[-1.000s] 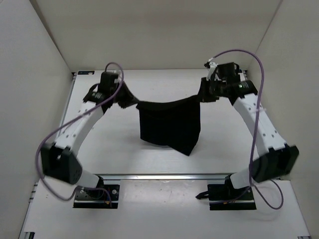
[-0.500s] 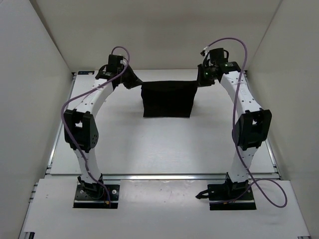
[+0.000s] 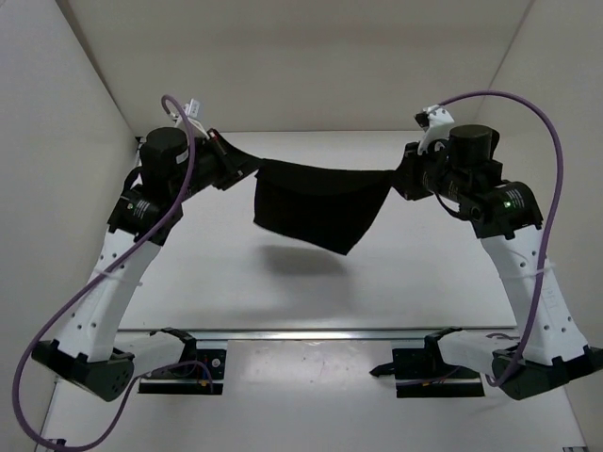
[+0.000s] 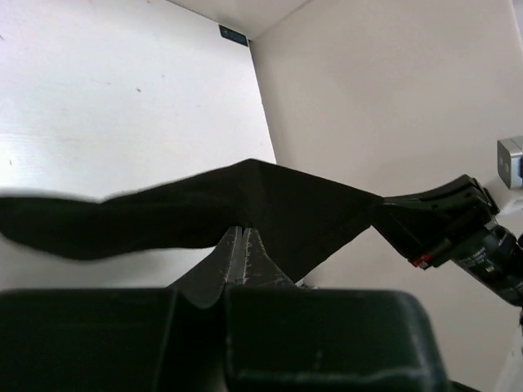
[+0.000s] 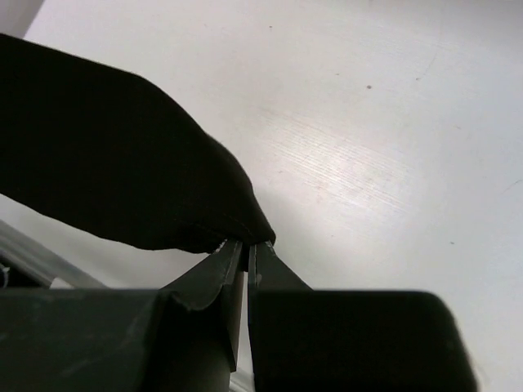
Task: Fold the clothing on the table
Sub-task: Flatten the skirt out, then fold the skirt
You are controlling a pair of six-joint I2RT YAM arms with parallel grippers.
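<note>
Holds plain black soft cloth (image 3: 316, 202) spread above flat white desk (image 3: 207, 282), left gripper (image 3: 247, 169) and right gripper (image 3: 400, 179) each pinched on a top corner, likely to flatten it.

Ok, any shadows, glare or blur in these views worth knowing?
Top external: sharp, even light; the clothing casts a soft shadow on the table beneath. Left wrist: its left end looks smeared. Right wrist: bright sheen on the table.
</note>
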